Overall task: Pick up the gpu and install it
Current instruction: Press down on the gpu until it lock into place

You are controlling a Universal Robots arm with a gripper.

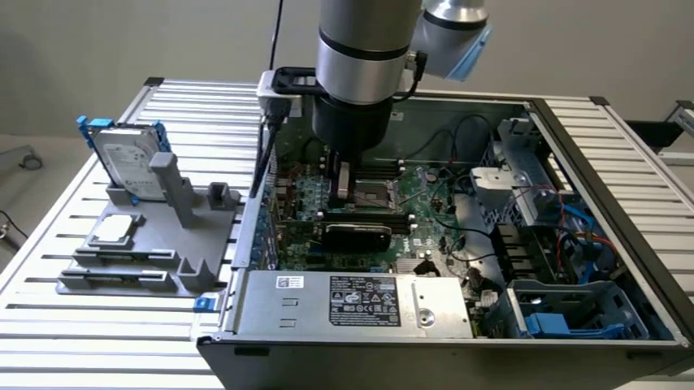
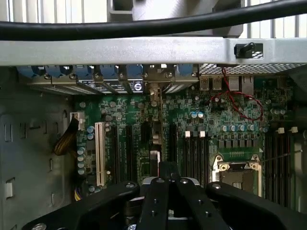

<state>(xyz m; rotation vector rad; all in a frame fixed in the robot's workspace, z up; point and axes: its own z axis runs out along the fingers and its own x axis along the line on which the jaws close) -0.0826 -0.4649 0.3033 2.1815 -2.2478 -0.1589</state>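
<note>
Jaws pressed together over motherboard [image 2: 192, 124]; gpu [image 1: 358, 236] seated just beside, untouched.

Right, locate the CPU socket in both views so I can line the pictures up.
Exterior view: the CPU socket sits in the middle of the motherboard, just to the exterior view's right of the gripper.
Wrist view: the CPU socket is the silver-framed square beside the gripper, between two banks of memory slots.
Shared landmark: the gripper, close beside the socket in both.
</note>
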